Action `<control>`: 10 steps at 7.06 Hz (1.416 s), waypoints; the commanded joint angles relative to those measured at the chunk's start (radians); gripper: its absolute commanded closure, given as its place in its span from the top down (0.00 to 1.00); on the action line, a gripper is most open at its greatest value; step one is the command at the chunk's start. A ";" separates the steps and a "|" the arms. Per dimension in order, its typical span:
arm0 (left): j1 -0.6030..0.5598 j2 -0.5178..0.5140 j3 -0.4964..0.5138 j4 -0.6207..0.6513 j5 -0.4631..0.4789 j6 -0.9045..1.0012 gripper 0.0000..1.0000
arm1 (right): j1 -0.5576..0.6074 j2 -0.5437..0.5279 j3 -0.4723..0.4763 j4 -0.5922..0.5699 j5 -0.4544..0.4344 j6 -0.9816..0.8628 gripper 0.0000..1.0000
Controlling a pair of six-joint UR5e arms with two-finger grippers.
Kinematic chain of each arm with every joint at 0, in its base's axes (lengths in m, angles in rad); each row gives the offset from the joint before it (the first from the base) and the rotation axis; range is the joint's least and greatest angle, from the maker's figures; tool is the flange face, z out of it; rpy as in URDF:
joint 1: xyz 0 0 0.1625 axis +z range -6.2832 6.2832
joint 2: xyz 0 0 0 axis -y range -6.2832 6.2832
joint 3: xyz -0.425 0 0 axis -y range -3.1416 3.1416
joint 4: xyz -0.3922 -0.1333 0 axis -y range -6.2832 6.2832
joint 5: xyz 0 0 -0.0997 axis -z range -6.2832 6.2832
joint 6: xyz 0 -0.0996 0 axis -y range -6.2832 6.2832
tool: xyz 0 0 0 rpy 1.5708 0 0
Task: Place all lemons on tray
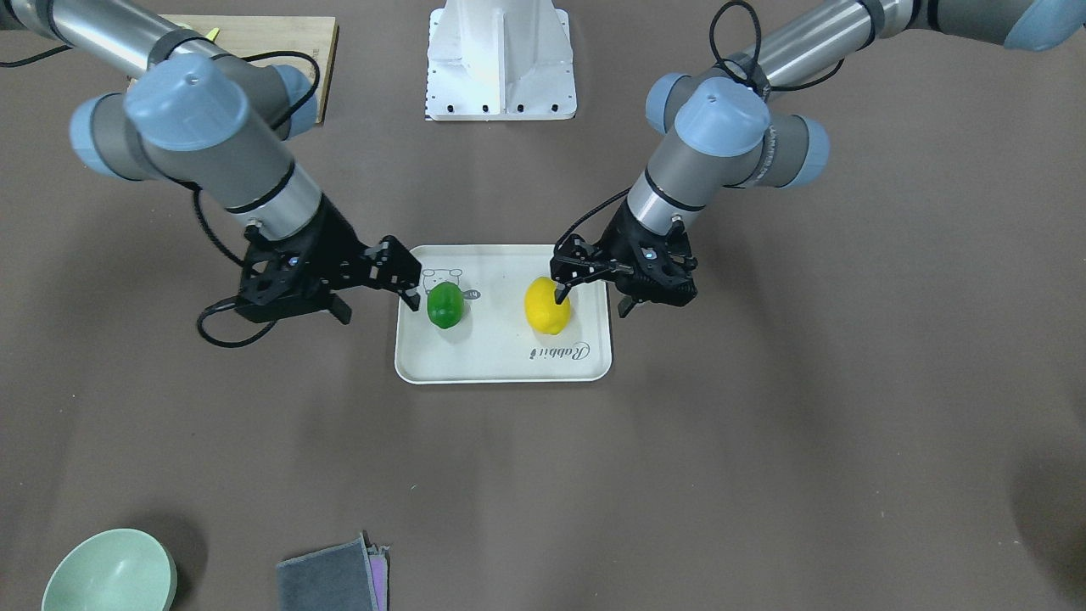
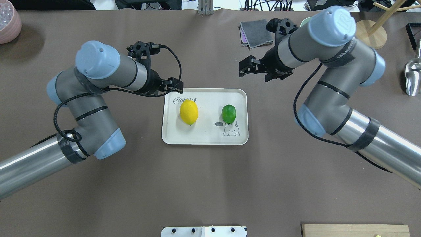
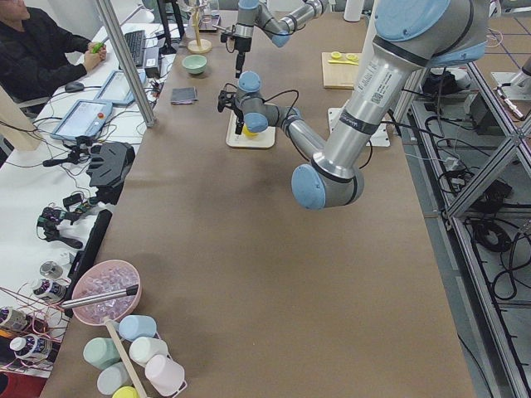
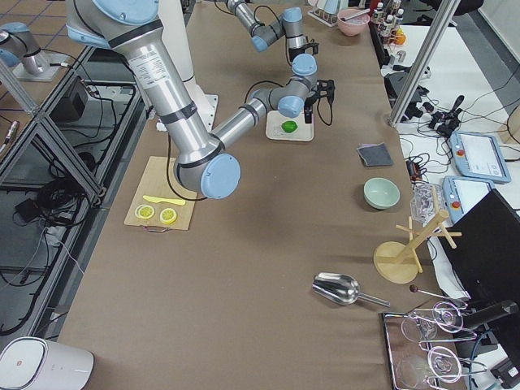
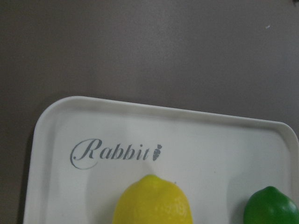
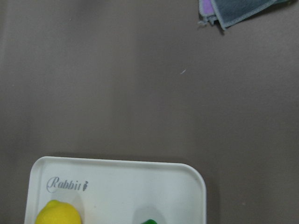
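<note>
The yellow lemon (image 2: 188, 112) and the green lemon (image 2: 228, 114) both lie on the off-white "Rabbit" tray (image 2: 204, 136), apart from each other. In the front view the yellow lemon (image 1: 547, 307) and the green lemon (image 1: 445, 305) rest on the same tray (image 1: 501, 361). My left gripper (image 2: 175, 85) is open and empty, raised over the tray's far left corner near the yellow lemon. My right gripper (image 2: 244, 68) is open and empty, raised beyond the tray's far right corner. The left wrist view shows the yellow lemon (image 5: 152, 203) below the lettering.
A folded grey cloth (image 2: 256, 33) and a pale green bowl (image 1: 110, 573) lie at the far side. A wooden cutting board (image 4: 158, 205) holds lemon slices near the robot's right. A metal scoop (image 2: 412, 75), a wooden stand (image 2: 371, 31) and a pink bowl (image 2: 8, 21) sit at the table's edges.
</note>
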 commanded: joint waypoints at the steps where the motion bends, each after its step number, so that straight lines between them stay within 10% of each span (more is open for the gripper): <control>1: -0.082 0.104 -0.056 -0.012 0.005 0.158 0.98 | 0.128 -0.150 0.020 0.002 0.124 -0.308 1.00; 6: -0.238 0.266 -0.021 -0.059 0.003 0.168 0.98 | 0.364 -0.420 0.028 -0.010 0.219 -0.657 1.00; 10: -0.571 0.399 -0.050 0.057 -0.389 0.617 0.98 | 0.559 -0.574 0.020 -0.173 0.200 -1.032 1.00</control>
